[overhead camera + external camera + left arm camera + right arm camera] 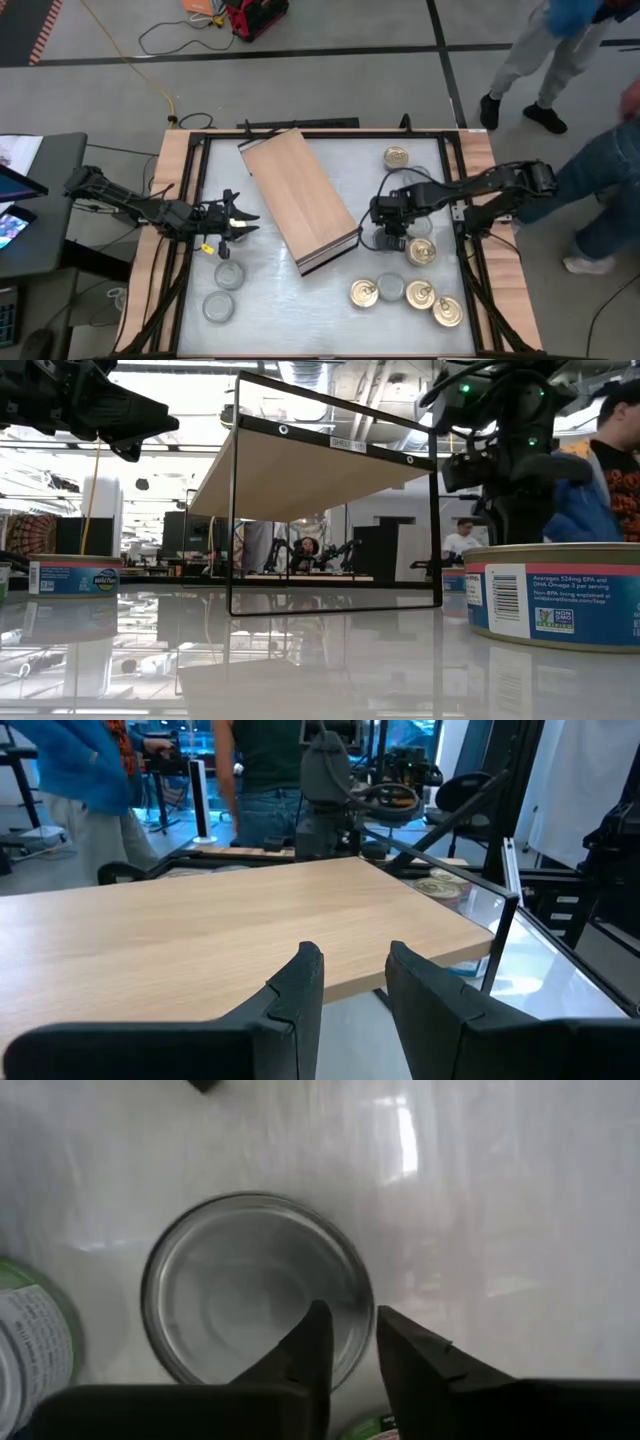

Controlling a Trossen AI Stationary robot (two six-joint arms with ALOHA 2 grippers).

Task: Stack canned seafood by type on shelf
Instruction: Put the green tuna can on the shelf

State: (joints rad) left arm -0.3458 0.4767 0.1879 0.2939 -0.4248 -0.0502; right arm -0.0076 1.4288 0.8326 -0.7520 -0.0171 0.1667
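Fingers of right gripper (348,1342) narrowly apart, pinching nothing, directly over silver-top tin (255,1285); shelf (298,195) at 9 o'clock; left gripper (352,982) narrowly parted, idle.

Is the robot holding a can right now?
No. The right gripper hangs over a silver tin with nothing between its jaws; the left gripper is empty too.

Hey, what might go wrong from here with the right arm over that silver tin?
1. The right gripper hangs over the silver tin with its fingers close together, too narrow to straddle it; pushing down could shove it aside.
2. A green-labelled tin sits close beside it and might get bumped.
3. The shelf lies at an angle, so carrying tins to its open end looks awkward.
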